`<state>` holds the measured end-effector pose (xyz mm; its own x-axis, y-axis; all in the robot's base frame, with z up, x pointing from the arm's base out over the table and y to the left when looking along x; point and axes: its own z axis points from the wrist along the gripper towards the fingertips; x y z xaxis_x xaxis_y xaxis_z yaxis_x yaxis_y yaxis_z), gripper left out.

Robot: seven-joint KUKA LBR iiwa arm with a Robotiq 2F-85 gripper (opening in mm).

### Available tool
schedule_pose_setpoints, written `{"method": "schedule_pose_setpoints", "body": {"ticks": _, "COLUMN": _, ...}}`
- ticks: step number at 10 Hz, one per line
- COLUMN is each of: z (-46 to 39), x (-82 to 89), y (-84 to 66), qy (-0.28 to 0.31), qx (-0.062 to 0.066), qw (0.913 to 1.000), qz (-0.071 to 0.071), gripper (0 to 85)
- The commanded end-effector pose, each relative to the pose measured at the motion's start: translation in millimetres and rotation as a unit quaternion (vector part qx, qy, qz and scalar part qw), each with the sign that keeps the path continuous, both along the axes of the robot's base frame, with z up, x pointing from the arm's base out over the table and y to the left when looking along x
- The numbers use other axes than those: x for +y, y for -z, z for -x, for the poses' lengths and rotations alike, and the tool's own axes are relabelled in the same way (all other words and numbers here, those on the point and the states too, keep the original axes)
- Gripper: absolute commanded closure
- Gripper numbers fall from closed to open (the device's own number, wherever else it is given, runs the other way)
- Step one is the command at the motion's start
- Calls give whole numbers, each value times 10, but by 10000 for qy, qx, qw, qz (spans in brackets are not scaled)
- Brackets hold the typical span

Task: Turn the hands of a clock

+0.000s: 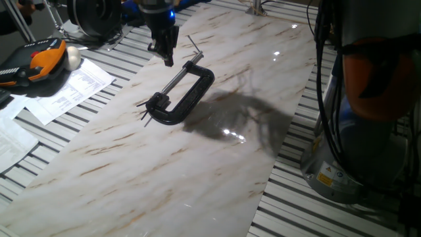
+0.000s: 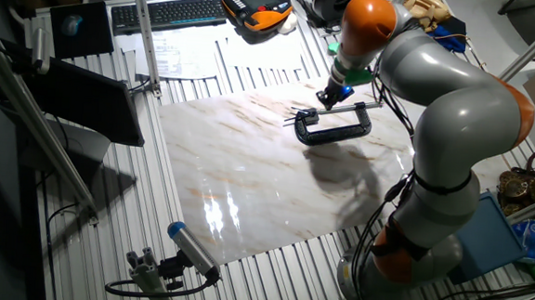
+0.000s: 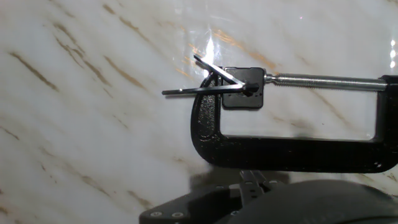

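A black C-clamp lies on the marble slab. The clock is a small black hub at the clamp's near-left end. The hands are two thin dark rods sticking out leftward from it. In the hand view the hub holds both hands, spread at a narrow angle, and the steel screw rod runs off to the right. My gripper hovers above the clamp's clock end, apart from it. Its fingers look pressed together and hold nothing. It also shows in the other fixed view, beside the clamp.
An orange-black pendant, a white ball and papers lie at the left, off the slab. The robot's base stands at the right. A keyboard and a blue-tipped tool sit on the slatted table.
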<state>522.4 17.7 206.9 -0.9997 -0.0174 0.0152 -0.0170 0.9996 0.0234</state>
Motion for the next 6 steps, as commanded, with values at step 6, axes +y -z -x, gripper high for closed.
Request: {"method": "schedule_pose_setpoints", "body": {"ticks": 6, "z": -20, "x": 212, "y": 313, "qy": 268, "qx": -104, "qw": 9996, "qz": 2, "gripper": 850}}
